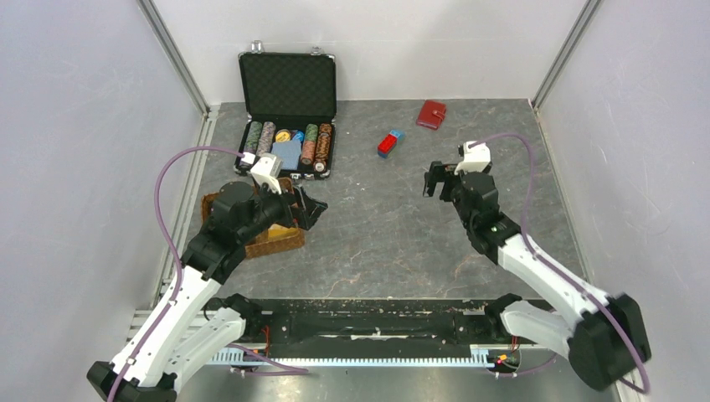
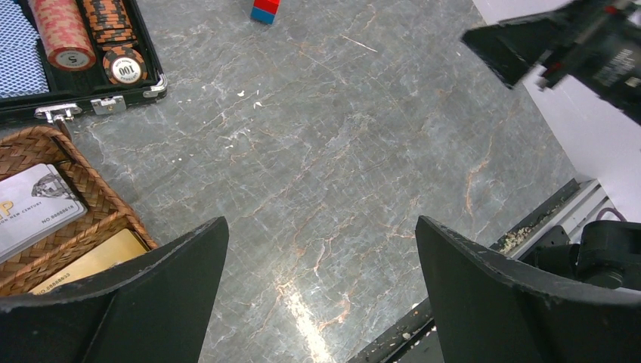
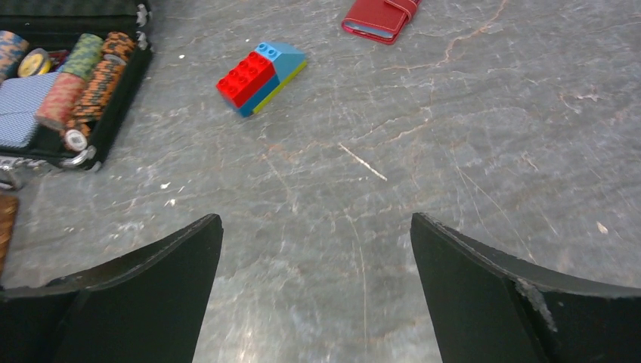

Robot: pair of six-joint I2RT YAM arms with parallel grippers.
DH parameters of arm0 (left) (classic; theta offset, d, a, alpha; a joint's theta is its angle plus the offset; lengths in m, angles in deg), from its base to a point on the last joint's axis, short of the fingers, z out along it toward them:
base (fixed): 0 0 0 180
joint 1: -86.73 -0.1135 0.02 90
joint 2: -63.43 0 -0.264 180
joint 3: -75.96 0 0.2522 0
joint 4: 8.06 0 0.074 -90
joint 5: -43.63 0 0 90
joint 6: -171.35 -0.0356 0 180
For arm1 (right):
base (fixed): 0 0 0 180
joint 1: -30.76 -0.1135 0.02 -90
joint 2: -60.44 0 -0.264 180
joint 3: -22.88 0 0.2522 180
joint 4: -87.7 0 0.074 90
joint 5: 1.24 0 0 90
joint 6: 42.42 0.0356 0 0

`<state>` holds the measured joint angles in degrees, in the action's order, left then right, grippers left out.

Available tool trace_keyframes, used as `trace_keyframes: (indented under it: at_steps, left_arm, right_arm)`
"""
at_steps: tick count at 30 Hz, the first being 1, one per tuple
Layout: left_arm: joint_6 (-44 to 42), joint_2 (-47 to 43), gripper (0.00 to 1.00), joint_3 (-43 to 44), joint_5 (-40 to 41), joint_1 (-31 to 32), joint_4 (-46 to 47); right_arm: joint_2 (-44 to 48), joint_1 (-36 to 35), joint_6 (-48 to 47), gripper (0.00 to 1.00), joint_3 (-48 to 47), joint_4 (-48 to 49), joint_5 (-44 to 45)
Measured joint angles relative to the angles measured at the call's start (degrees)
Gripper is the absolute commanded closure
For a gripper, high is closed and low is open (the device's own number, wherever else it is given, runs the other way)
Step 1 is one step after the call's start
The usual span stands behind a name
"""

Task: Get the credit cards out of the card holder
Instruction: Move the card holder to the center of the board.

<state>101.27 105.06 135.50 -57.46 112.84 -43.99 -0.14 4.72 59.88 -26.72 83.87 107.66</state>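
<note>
L pincer [image 1: 311, 209]: jaws spread wide, nothing between them. Hangs over desk [image 1: 377, 251], just right of wicker basket [image 1: 276, 241].
Basket, near-left: grey card [image 2: 34, 208] and gold card [image 2: 94, 257] lie flat inside, woven divider between them.
R pincer [image 1: 433, 180]: jaws spread wide, empty. Above bare desk, mid-right, well apart from L pincer.
Mid-far, centre: red-and-blue block [image 3: 261, 76] lying on desk, apart from everything else.
Far-left: poker case [image 1: 287, 84] open, lid upright. Chip stacks [image 1: 261, 138] in rows either side of a blue patterned deck [image 1: 287, 155].
Far-right: card holder [image 1: 431, 113], dark red, folded shut w/ strap across. Flat on desk near back wall, beyond the block, well apart from both pincers. Pale strip [image 3: 364, 32] shows along its near edge in R wrist view. Credit cards themselves not made out; can't tell how many inside.
</note>
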Motion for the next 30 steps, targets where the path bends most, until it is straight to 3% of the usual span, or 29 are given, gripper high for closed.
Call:
trace_keyframes:
  at_steps: [8,19,30]
  left_arm:
    - [0.37,-0.09,0.00,0.00,-0.02,0.00,-0.02]
    - [0.42,-0.63,0.00,0.00,-1.25,-0.02,0.00]
    - [0.42,-0.24,0.00,0.00,-1.33,-0.02,-0.02]
  right_arm:
    - [-26.38,13.75,5.09,0.26,-3.21,16.28,-13.20]
    - [-62.34,22.88,21.75,0.47,-32.74,25.14,-27.32]
    - [-81.37,25.73,33.14,0.52,-57.40,23.56,-29.88]
